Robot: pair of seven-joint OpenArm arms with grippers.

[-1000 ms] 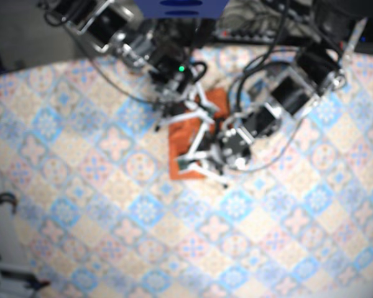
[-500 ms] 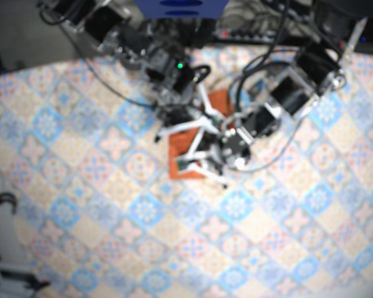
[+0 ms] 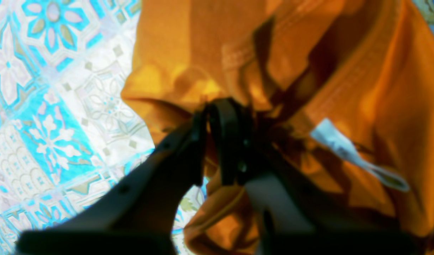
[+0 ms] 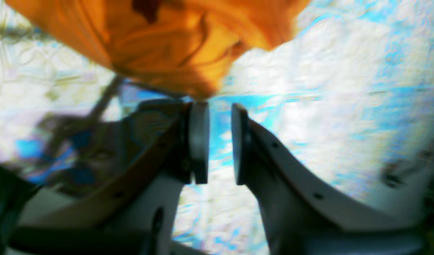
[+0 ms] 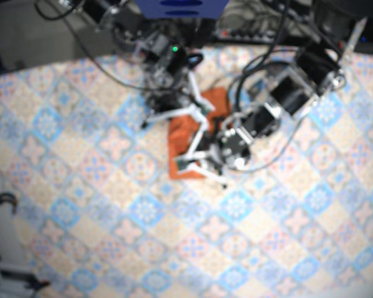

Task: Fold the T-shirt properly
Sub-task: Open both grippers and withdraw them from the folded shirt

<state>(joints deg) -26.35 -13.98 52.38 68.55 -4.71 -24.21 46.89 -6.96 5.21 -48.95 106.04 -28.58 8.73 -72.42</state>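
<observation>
L gripper [image 3: 207, 141]: jaws nearly together, looks pinched on a bunched fold of the orange shirt [image 3: 188, 46], cloth wrinkled right around the tips. Small white tag [image 3: 339, 141] sewn on the shirt just beside that gripper; too blurred, no brand or text readable. No other writing seen anywhere.

R gripper [image 4: 220, 141]: narrow gap, nothing between the pads, tips just short of the shirt's edge, not touching it as far as I can tell.

Overhead view: shirt is a small, compact rectangle on the patterned bench [image 5: 112, 205], upper middle, both arms crowded over it, L one lying across it.

Step, my read: late stage, shirt looks mostly folded; L side is placing or tidying a last fold, R side free.

Next move probably needs: L lays the pinched fold flat and lets go without dragging the layers, R clear or pressing the edge down. Risk: the fold lifts w/ the gripper and the stack opens up.
</observation>
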